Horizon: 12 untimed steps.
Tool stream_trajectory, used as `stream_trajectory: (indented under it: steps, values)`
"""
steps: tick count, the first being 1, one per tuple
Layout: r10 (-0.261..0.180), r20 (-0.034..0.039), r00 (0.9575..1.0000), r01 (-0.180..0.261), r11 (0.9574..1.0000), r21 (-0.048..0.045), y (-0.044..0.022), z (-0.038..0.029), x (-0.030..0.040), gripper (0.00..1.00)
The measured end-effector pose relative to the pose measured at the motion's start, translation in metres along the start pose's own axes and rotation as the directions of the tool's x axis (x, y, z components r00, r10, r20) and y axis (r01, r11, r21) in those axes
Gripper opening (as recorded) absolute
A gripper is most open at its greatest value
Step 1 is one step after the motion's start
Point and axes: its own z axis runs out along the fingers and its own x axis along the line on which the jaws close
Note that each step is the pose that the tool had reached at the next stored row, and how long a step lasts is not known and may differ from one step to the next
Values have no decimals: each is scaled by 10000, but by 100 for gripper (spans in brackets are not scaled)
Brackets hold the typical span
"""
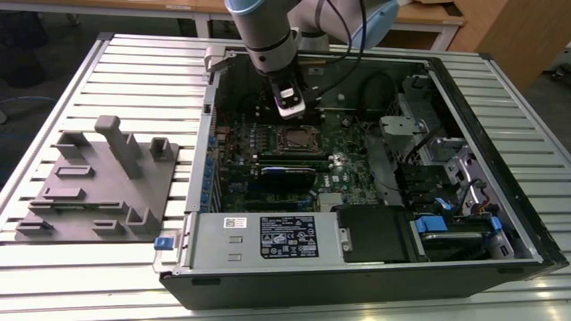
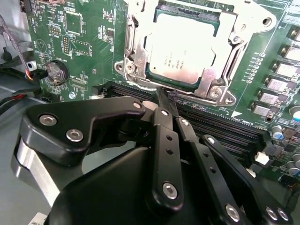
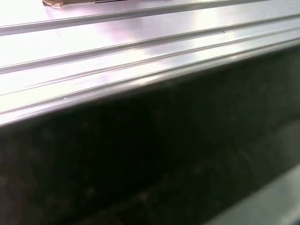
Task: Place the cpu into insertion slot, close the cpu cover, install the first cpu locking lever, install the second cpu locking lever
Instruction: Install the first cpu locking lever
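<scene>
In the second wrist view the cpu [image 2: 180, 49] sits in the insertion slot [image 2: 213, 16] on the green motherboard [image 2: 84, 47], with the cpu cover [image 2: 136, 51] lying down around it. The gripper [image 2: 161, 96] has its fingers [image 2: 165, 112] closed together with nothing between them, the tips just beside the cover's near edge. In the exterior view the open computer case [image 1: 499, 234] rests on the slatted counter [image 1: 134, 73], beside a grey fixture block [image 1: 98, 180].

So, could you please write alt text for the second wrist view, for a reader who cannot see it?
The cpu, a silvery square chip, sits in the insertion slot on the green motherboard, framed by the cpu cover. The black gripper fills the foreground, its tip just beside the socket's near edge.
</scene>
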Motion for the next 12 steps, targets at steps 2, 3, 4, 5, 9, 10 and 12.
stream_trajectory:
  steps: [2,3,4,5,9,10,12]
  values:
    - [0,0,10000,0,10000,1,-1,4,1,10]
    - [0,-1,10000,0,10000,2,-2,5,2,10]
    - [1,-3,10000,-1,10000,2,-1,6,1,10]
    - [1,-3,10000,-1,10000,3,0,8,-3,10]
    - [0,-3,10000,0,10000,0,10,19,-30,10]
    - [1,-5,10000,-1,10000,1,11,21,-35,10]
    - [2,-7,10000,-2,10000,3,13,23,-40,10]
